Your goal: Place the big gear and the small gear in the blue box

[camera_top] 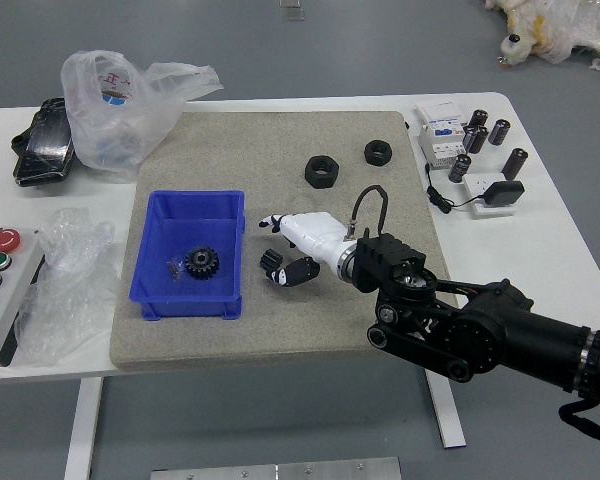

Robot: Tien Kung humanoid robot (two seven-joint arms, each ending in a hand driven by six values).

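Note:
My right hand [272, 247], white with black fingertips, is low over the mat just right of the blue box. Its fingers are spread, with the thumb apart from them. The small dark gear [271, 260] lies on the mat between the thumb and the other fingers, partly covered by the thumb tip; I cannot tell whether they touch. A larger black gear [202, 262] sits inside the blue box [192, 199], toward its near right part.
Two black nuts [321, 172] lie on the mat [220, 345] beyond my hand. White devices [443, 143] and black cylinders stand at the right. Plastic bags [130, 115] and a button panel [2, 290] are on the left.

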